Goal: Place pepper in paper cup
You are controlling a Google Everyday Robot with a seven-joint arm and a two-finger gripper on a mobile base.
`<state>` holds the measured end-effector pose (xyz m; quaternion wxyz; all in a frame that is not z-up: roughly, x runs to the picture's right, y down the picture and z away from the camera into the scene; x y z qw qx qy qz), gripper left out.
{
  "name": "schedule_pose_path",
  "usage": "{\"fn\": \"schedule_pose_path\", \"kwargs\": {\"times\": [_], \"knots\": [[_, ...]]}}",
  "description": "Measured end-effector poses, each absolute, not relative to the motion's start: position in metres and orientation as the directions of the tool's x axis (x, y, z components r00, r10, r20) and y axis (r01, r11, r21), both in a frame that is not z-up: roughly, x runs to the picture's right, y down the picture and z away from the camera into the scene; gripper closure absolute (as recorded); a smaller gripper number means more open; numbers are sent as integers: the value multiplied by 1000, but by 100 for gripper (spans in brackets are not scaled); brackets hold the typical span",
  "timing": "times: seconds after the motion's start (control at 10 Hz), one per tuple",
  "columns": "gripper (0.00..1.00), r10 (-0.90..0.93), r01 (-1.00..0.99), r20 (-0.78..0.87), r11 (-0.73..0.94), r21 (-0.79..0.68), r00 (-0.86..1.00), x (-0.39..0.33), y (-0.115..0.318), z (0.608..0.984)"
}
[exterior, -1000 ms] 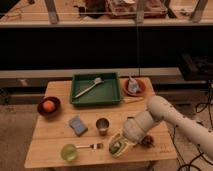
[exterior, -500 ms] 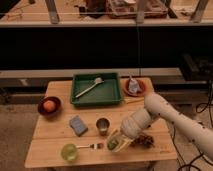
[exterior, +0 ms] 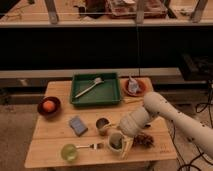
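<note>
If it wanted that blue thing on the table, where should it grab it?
Judging by its flat, blocky shape, the blue sponge is likely best pinched across its short sides from straight above. The gripper is now over the paper cup.

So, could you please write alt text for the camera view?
The robot's gripper hangs at the mouth of the paper cup near the wooden table's front edge. Behind it are a steel cup and a green tray.
</note>
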<state>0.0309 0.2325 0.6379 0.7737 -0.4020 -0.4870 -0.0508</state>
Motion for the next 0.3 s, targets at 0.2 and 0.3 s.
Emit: {"fn": "schedule_pose_path", "kwargs": {"times": [0.2, 0.3], "knots": [[20, 185, 441, 732, 692, -571, 656, 40, 218, 628], [20, 131, 432, 701, 704, -564, 701, 46, 213, 627]]}}
